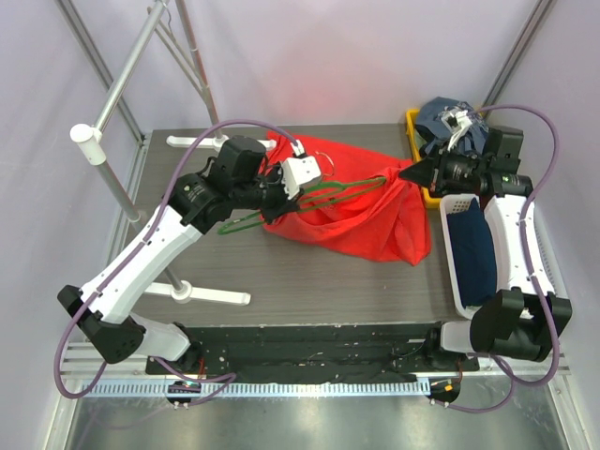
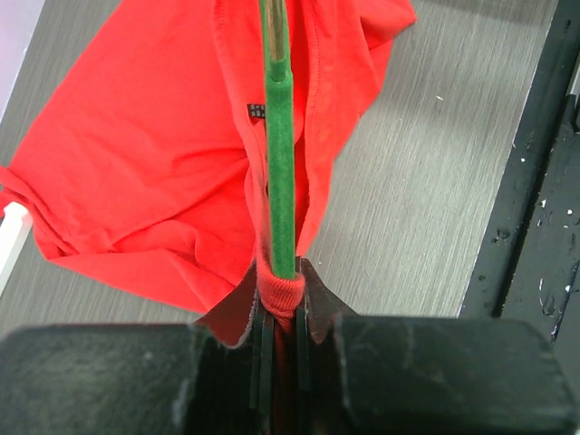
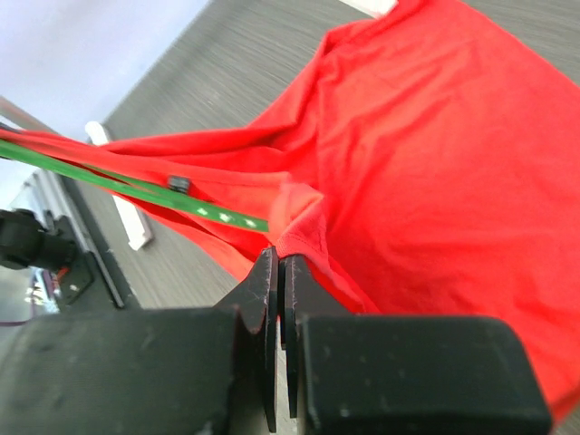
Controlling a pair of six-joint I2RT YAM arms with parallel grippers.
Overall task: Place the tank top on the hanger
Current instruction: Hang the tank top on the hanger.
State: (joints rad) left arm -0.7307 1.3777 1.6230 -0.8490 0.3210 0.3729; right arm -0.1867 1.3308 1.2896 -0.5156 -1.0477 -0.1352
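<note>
The red tank top lies in the middle of the table, partly lifted between both grippers. The green hanger runs through its upper edge, its left corner sticking out. My left gripper is shut on the hanger bar with a red strap bunched round it at the jaws. My right gripper is shut on the tank top's right edge. In the right wrist view a shoulder strap is pinched at the gripper, with the hanger beyond. A small dark mark shows on the fabric.
A yellow bin with dark clothes stands at the back right. A white basket with navy clothing is on the right. A metal rack with a slanted pole and white feet stands at the left.
</note>
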